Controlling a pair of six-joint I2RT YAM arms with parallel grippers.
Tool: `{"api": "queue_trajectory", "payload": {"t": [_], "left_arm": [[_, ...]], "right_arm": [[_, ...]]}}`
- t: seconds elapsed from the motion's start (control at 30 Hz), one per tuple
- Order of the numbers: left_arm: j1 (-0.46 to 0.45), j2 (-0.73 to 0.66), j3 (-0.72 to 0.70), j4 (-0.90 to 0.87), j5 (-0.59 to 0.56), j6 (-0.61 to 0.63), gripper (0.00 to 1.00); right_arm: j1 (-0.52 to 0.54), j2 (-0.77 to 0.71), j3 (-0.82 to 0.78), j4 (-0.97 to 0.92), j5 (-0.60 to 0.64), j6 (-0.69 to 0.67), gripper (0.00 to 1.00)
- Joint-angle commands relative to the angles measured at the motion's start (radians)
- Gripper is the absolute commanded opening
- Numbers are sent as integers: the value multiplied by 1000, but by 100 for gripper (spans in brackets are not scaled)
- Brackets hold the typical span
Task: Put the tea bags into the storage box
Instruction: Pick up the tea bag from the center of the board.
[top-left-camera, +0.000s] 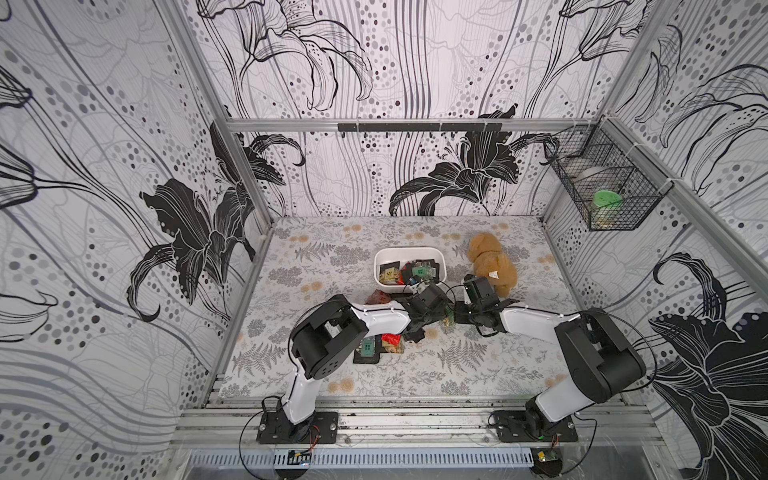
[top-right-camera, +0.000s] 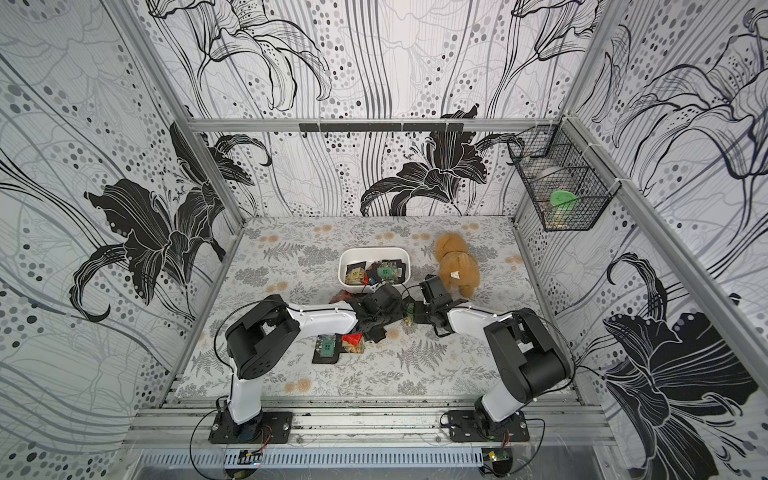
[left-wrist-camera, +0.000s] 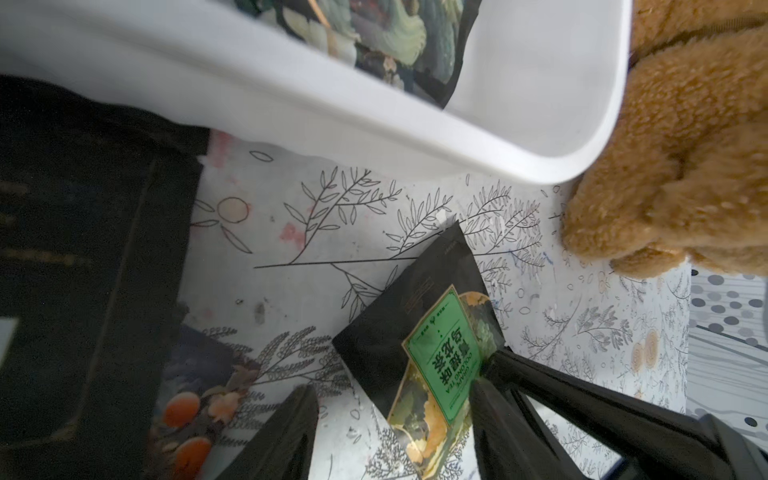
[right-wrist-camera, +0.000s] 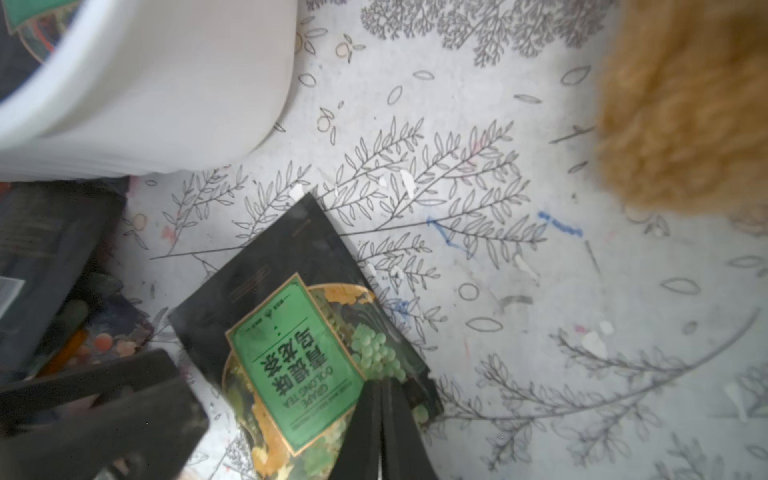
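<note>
My right gripper (right-wrist-camera: 381, 386) is shut on the edge of a black tea bag (right-wrist-camera: 291, 353) with a green label, holding it tilted over the patterned cloth. The same tea bag (left-wrist-camera: 415, 345) reaches in between the fingers of my left gripper (left-wrist-camera: 392, 390), which is open around it. Both grippers meet just in front of the white storage box (top-left-camera: 409, 250), which holds several tea bags (top-left-camera: 419, 272). More tea bags (top-left-camera: 368, 349) lie on the cloth under my left arm, and a reddish one (top-left-camera: 378, 297) lies by the box's front wall.
A tan plush toy (top-left-camera: 492, 262) lies right of the box, close to my right wrist. A black wire basket (top-left-camera: 602, 183) hangs on the right wall. A dark sachet (left-wrist-camera: 83, 249) lies beside the box's wall (left-wrist-camera: 374, 137).
</note>
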Motion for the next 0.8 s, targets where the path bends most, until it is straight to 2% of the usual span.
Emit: {"api": "queue_trajectory", "payload": {"t": [0.0,0.27,0.77], "left_arm": [[8,20,19,-17,-3,19,62],[6,46,1,13,12,4,60],[-12,78,-59,131,83,-56,51]], "right_arm": [[-5,26,18,-42,10,-13,8],[-4,24,15,-36,-8,-17,8],[-4,38,17,-31,-33,-18,8]]}}
